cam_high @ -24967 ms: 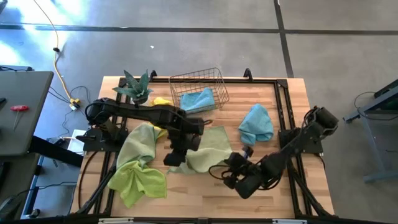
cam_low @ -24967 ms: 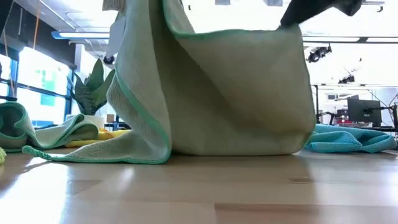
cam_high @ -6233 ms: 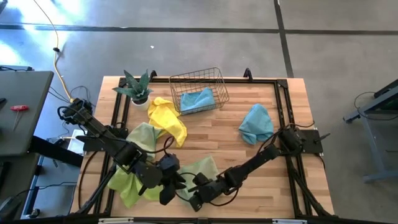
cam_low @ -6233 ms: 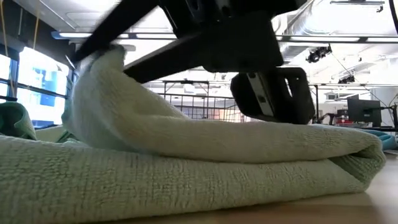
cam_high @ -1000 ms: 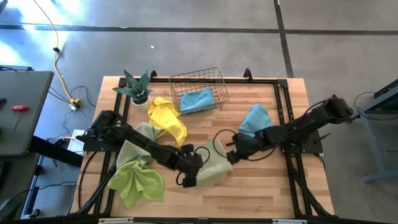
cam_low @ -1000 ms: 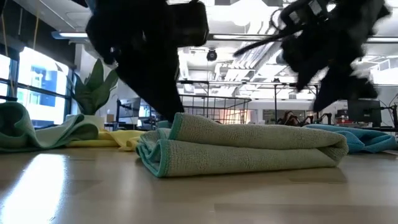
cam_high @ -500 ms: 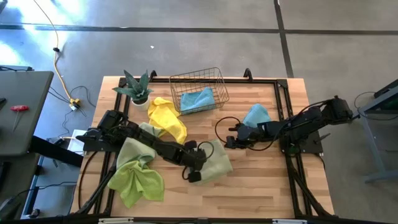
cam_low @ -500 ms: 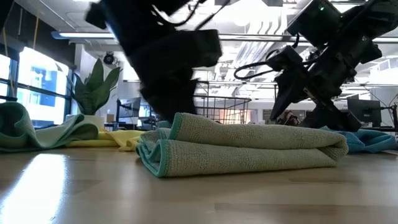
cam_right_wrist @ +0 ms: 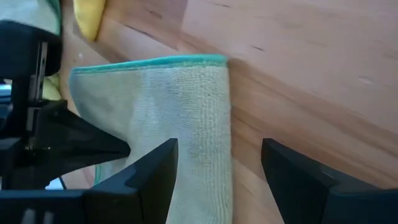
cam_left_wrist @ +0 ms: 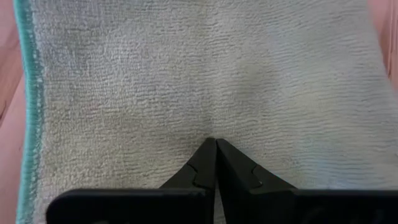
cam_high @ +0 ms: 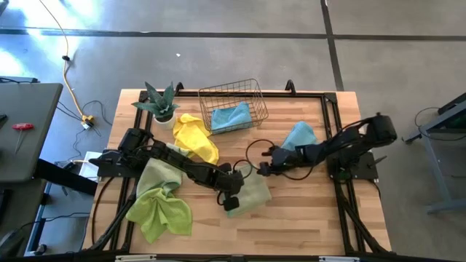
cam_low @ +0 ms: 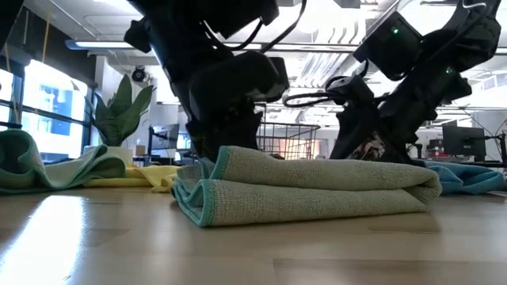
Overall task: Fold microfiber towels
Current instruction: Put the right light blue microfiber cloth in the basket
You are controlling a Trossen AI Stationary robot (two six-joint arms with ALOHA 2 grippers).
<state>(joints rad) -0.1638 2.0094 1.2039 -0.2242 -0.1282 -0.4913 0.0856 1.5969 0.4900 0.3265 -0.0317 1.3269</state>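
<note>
A pale sage green microfiber towel (cam_high: pixel 253 192) lies folded on the table near its middle, with a teal hem (cam_low: pixel 207 198) at its left end. My left gripper (cam_high: pixel 230 202) is shut, its tips down on the towel's top (cam_left_wrist: pixel 216 144). My right gripper (cam_high: pixel 260 169) hovers open over the towel's far right edge (cam_right_wrist: pixel 211 106), touching nothing. More towels lie around: yellow (cam_high: pixel 196 138), lime green (cam_high: pixel 160 211), another sage one (cam_high: pixel 164 171) and light blue (cam_high: pixel 298 138). My left gripper rests its shut fingertips (cam_left_wrist: pixel 211 155) on the top layer of the folded sage towel, a little in from the hemmed left edge (cam_left_wrist: pixel 28 106). The fingers come slanting down from the table's left. The towel lies flat on the table under them.
A wire basket (cam_high: pixel 233 102) with a light blue towel (cam_high: pixel 231 115) stands at the far edge, beside a potted plant (cam_high: pixel 156 102). Bare wood (cam_high: pixel 306 211) shows near the front right. A black frame (cam_high: pixel 331 109) runs along the table's sides.
My right gripper has pulled away from the sage towel's right end toward the far right, then come back left over its far edge. My left gripper has slid a little to the right along the towel. The folded towel has stayed put.
</note>
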